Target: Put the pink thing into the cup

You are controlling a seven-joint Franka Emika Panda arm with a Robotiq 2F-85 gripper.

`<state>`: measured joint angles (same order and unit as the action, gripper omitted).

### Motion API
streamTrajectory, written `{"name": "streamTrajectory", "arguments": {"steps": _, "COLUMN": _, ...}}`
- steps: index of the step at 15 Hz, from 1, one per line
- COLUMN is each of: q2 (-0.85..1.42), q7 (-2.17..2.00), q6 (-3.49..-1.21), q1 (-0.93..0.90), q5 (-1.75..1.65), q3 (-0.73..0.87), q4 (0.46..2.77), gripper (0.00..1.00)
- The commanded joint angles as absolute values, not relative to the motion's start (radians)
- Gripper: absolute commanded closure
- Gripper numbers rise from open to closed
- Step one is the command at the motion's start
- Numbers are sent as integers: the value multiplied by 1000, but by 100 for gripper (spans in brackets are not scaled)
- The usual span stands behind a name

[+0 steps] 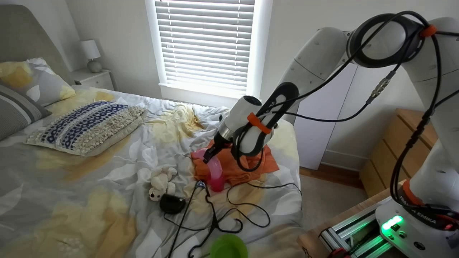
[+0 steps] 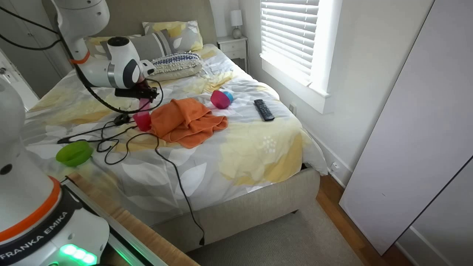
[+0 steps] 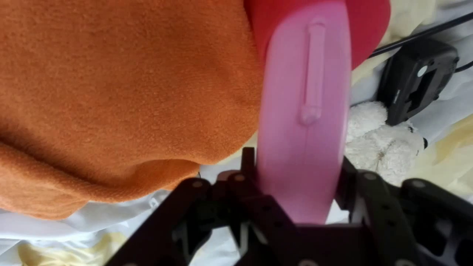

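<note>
One curved, glossy pink plastic piece [image 3: 305,122] | judged light, stiff, slippery | pinched across far half by black two-fingered gripper [image 3: 298,166] | best held by both long edges

Arches the white arm [image 1: 315,62] up and over from its base [image 1: 416,229], slants the wrist [image 1: 237,115] downward, and holds the jaws clamped short of meeting.

From my station I view a bedroom lit by daylight from a blind-covered window [image 1: 206,46] in a pale wall [image 1: 111,36]. A bed [image 2: 255,210] with a taupe headboard [image 1: 19,32] stands beside a white nightstand [image 2: 232,45] bearing a lamp [image 2: 236,20]. Carpet [image 2: 266,240] meets wood flooring [image 2: 329,201]; a wooden chest of drawers [image 1: 394,143] stands apart from the bed.
</note>
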<state>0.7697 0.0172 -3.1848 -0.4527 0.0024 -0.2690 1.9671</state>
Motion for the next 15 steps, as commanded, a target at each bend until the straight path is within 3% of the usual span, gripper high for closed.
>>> {"name": "streamTrajectory", "arguments": {"steps": 1, "q2": 814, "q7": 38, "q6": -3242, "q1": -445, "q5": -40, "q3": -283, "q4": 1968, "gripper": 76}}
{"name": "streamTrajectory", "arguments": {"steps": 2, "q2": 821, "q7": 48, "q6": -3244, "q1": -436, "q5": -51, "q3": -293, "q4": 1967, "gripper": 76}}
{"name": "streamTrajectory", "arguments": {"steps": 3, "q2": 825, "q7": 58, "q6": -3248, "q1": -423, "q5": -63, "q3": -305, "q4": 1968, "gripper": 26}}
{"name": "streamTrajectory", "arguments": {"steps": 4, "q2": 824, "q7": 62, "q6": -3248, "q1": -420, "q5": -69, "q3": -308, "q4": 1971, "gripper": 25}}
{"name": "streamTrajectory", "arguments": {"steps": 8, "q2": 752, "q7": 81, "q6": -3247, "q1": -421, "q5": -94, "q3": -301, "q4": 2021, "gripper": 0}}
{"name": "streamTrajectory", "arguments": {"steps": 12, "q2": 644, "q7": 84, "q6": -3228, "q1": -410, "q5": -103, "q3": -299, "q4": 2087, "gripper": 0}}
{"name": "streamTrajectory", "arguments": {"steps": 15, "q2": 588, "q7": 125, "q6": -3141, "q1": -276, "q5": -127, "q3": -445, "q4": 2132, "gripper": 0}}
